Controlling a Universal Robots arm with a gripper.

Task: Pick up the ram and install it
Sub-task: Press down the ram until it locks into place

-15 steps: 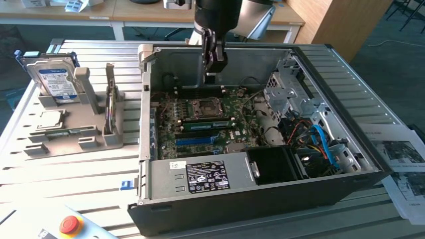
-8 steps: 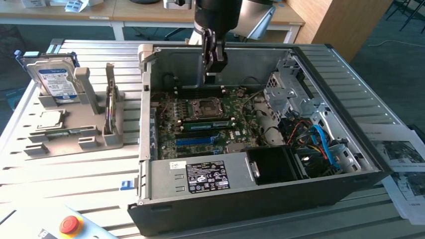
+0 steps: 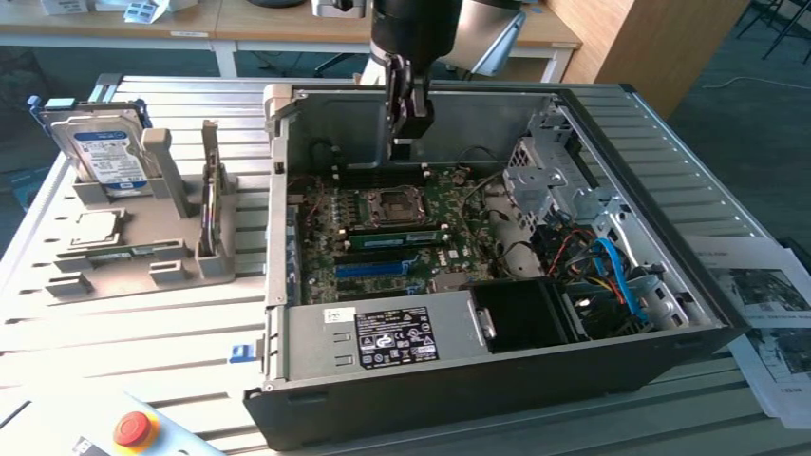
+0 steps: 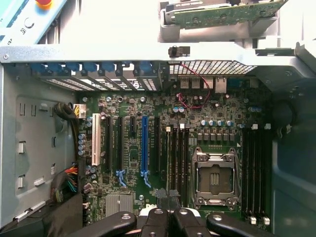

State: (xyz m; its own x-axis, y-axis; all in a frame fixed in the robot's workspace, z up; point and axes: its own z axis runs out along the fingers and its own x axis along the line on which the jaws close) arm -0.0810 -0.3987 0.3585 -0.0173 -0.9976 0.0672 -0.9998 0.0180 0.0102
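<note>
Green, thin ram [image 3: 397, 235] stands on edge in a motherboard [image 3: 386, 233] slot near frame centre, inside grey sheet-metal pc case [image 3: 659, 313]. I see black gripper [image 3: 408, 95] above it at upper centre, fingers [image 4: 157, 217] fully closed w/ nothing between them, not touching the board.

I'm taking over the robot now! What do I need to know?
Gripper: shut, nothing seen in it, hanging inside the computer case above the motherboard.
Ram: a green stick standing in the grey holder outside the case.
Another green stick sits in a motherboard slot; I cannot tell whether this robot put it there.
Done: no pickup shows.
Left: picking up and installing the holder's ram.
</note>
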